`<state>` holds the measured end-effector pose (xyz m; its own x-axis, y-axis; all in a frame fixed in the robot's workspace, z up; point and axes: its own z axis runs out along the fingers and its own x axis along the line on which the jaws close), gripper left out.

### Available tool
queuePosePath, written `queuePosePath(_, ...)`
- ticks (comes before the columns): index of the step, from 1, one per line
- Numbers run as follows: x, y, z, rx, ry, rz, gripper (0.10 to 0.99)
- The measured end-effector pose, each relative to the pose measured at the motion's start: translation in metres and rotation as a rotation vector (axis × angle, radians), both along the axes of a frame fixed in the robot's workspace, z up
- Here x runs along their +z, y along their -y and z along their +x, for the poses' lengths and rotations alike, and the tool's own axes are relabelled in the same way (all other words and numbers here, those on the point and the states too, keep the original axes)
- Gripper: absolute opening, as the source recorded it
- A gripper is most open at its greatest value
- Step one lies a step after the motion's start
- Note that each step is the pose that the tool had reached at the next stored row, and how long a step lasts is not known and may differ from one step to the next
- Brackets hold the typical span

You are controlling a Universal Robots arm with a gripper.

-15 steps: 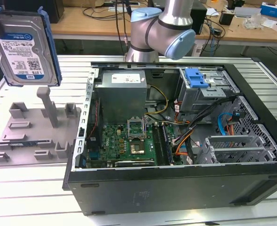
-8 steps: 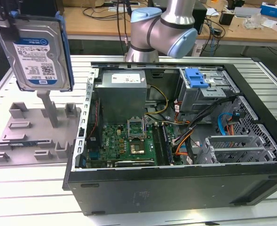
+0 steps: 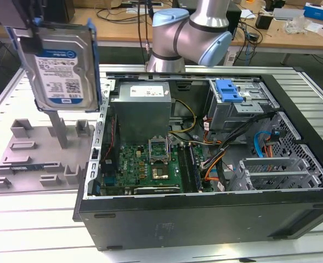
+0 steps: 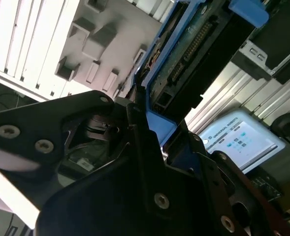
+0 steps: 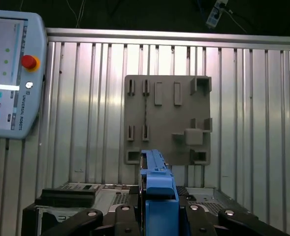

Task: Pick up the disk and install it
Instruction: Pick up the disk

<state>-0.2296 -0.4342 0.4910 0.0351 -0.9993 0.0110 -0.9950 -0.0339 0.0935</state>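
The disk [image 3: 60,63], a silver-grey hard drive with a white-and-blue label and a blue frame, hangs upright in the air at the exterior view's left. It is above the grey holder plate [image 3: 35,159] and apart from it. My gripper [image 3: 34,30] is shut on the disk's upper end. In the second wrist view the disk's circuit-board side [image 4: 194,54] runs out from between my black fingers [image 4: 145,137]. In the first wrist view the disk's blue frame [image 5: 157,189] shows edge-on, with the holder plate [image 5: 167,120] beyond it.
The open computer case [image 3: 205,213] lies to the exterior view's right of the disk. It holds a grey power supply box [image 3: 142,109], a green motherboard [image 3: 150,164] and a drive cage with a blue latch [image 3: 228,90]. A teach pendant [image 5: 9,73] lies on the ribbed table.
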Motion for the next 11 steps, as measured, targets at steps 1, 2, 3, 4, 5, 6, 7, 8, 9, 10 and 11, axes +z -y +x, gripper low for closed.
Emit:
queuePosePath(1, 0.0000, 0.0019, 0.0068, 0.000, -0.0022, 0.000, 0.369)
queuePosePath(2, 0.0000, 0.0032, 0.0117, 0.000, -0.0037, 0.000, 0.369)
queuePosePath(3, -0.0001, 0.0048, 0.0176, 0.000, -0.0057, 0.000, 0.369)
queuePosePath(4, 0.0000, 0.0060, 0.0216, 0.000, -0.0070, 0.000, 0.369)
queuePosePath(5, 0.0000, 0.0081, 0.0296, 0.000, -0.0094, 0.000, 0.369)
queuePosePath(6, 0.0000, 0.0099, 0.0370, 0.000, -0.0107, 0.000, 0.369)
queuePosePath(7, 0.0000, 0.0113, 0.0414, 0.000, -0.0110, 0.000, 0.369)
queuePosePath(8, 0.0000, 0.0132, 0.0479, 0.000, -0.0111, 0.000, 0.369)
queuePosePath(9, 0.0000, 0.0150, 0.0541, 0.000, -0.0112, 0.000, 0.369)
queuePosePath(10, 0.0000, 0.0160, 0.0586, 0.000, -0.0113, 0.000, 0.369)
queuePosePath(11, 0.0000, 0.0178, 0.0662, 0.000, -0.0114, 0.000, 0.369)
